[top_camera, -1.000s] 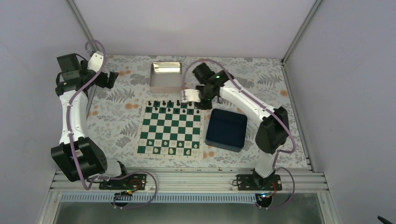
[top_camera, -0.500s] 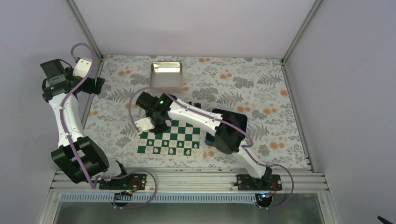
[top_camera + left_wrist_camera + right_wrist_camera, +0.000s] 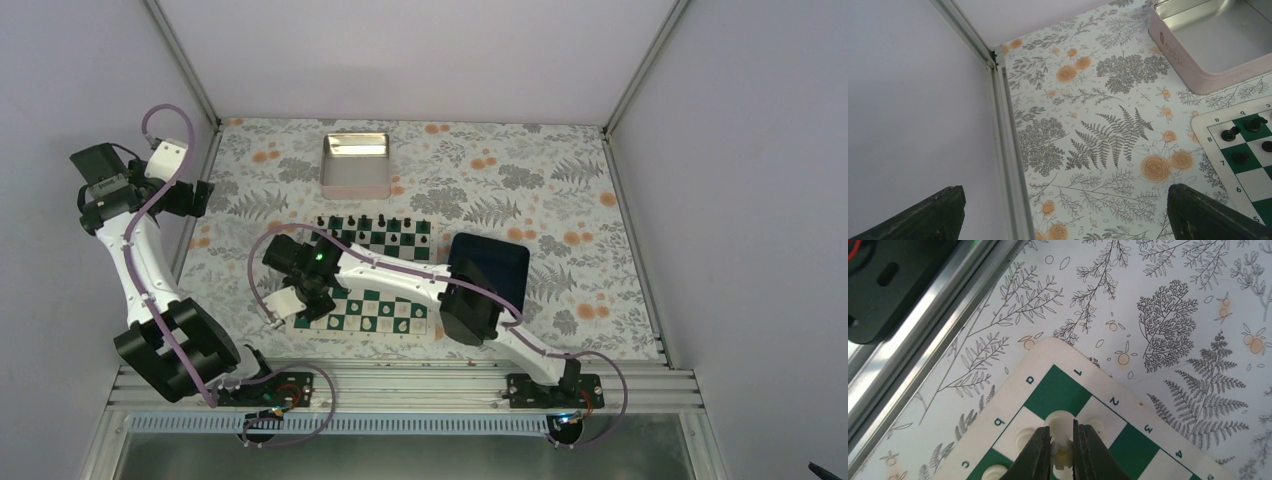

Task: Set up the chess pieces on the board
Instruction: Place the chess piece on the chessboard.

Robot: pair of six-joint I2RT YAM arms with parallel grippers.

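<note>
Progress nearly complete, I judge: right gripper (image 3: 1061,437) pinches a white piece (image 3: 1062,455) over the board (image 3: 1058,390) near-left corner beside seated whites (image 3: 1024,437), left gripper (image 3: 1068,210) gapes empty far left, blacks (image 3: 364,220) line the far edge, full count unclear.

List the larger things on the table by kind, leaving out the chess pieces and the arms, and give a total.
Chessboard: 1
Metal tin: 1
Dark blue tray: 1
Total: 3

Border of the board (image 3: 1055,355) reads a, b, c, 1–4.
</note>
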